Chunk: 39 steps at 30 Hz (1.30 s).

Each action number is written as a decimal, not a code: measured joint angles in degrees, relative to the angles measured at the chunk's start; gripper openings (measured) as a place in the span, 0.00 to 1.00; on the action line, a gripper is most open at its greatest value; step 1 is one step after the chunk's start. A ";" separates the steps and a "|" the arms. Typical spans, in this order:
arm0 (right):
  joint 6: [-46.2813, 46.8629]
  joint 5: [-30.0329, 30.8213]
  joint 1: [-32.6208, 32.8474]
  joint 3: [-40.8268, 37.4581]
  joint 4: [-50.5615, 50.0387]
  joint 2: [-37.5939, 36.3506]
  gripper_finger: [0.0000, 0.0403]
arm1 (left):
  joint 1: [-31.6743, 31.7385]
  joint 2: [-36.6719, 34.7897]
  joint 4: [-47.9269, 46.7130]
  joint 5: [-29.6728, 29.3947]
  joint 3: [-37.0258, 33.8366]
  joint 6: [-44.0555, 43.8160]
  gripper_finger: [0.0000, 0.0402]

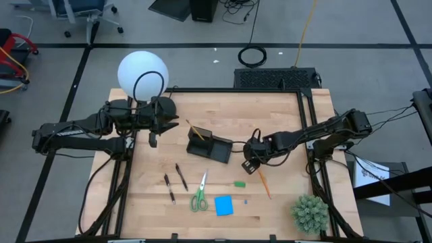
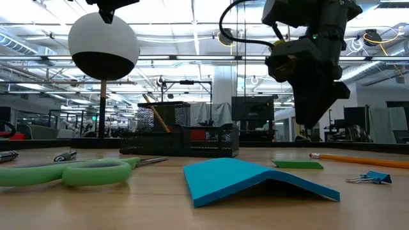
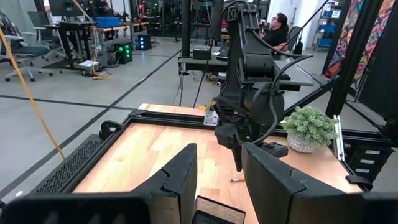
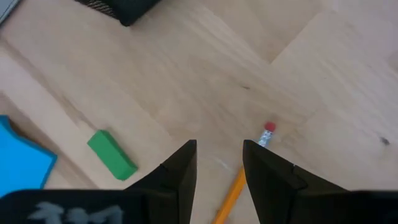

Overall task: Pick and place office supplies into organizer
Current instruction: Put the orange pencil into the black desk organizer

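The black organizer [image 1: 210,146] stands mid-table with a wooden pencil [image 1: 196,130] leaning in its tall compartment. Lying flat near the front are two dark pens [image 1: 174,182], green-handled scissors [image 1: 200,194], a blue sticky-note pad [image 1: 223,205], a green eraser [image 4: 112,154] and an orange pencil [image 1: 264,182]. My right gripper [image 4: 219,165] hangs open, pointing steeply down above the orange pencil's eraser end [image 4: 268,129], clear of the table in the low view. My left gripper [image 3: 219,168] waits open and level, raised at the far left beside the lamp.
A white globe lamp [image 1: 142,73] stands at the far left corner. A potted plant [image 1: 309,212] sits at the near right corner. A small blue binder clip [image 2: 374,177] lies near the sticky-note pad. Bare wood lies between the organizer and the scattered items.
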 joint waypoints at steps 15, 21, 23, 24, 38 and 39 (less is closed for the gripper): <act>4.94 2.13 0.95 1.13 -2.25 0.01 0.30 | 0.02 0.00 0.02 -0.02 0.00 -0.31 0.32; 7.43 7.47 2.60 8.26 -14.63 1.43 0.30 | 0.00 0.00 0.05 0.00 0.00 -0.31 0.32; 9.63 9.05 2.89 10.95 -21.26 2.64 0.30 | 0.02 0.00 0.12 0.00 0.00 -0.31 0.32; 10.29 9.28 2.96 12.14 -24.07 3.55 0.30 | -0.02 0.00 0.11 0.00 0.00 -0.31 0.32; 9.58 6.44 2.76 14.38 -20.28 8.47 0.30 | 0.02 0.00 0.11 0.02 0.00 -0.35 0.32; 9.60 6.33 2.78 14.38 -20.48 8.47 0.30 | 0.02 0.00 0.10 0.02 0.00 -0.35 0.32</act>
